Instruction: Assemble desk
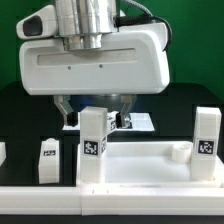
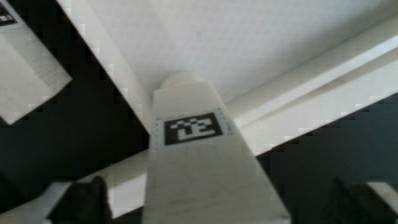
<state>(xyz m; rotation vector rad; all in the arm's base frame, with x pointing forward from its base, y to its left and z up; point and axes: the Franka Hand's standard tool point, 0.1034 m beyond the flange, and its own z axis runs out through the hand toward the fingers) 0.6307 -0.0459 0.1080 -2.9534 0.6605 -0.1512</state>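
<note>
The white desk slab (image 1: 140, 168) lies flat near the front, and shows in the wrist view (image 2: 267, 40). A white leg (image 1: 93, 146) with a black-and-white tag stands upright on the slab's left part. A second leg (image 1: 207, 143) stands at the slab's right end. A third leg (image 1: 48, 160) lies on the black table to the exterior view's left. My gripper (image 1: 97, 112) hangs over the top of the first leg. In the wrist view that leg (image 2: 199, 150) sits between my fingers (image 2: 80, 200) with a gap on each side. The gripper (image 2: 214, 205) is open.
The marker board (image 1: 142, 122) lies on the black table behind the gripper. A long white border rail (image 1: 110, 205) runs along the front. A small round white stub (image 1: 178, 153) sits on the slab near the right leg. Another white part (image 1: 2, 152) shows at the left edge.
</note>
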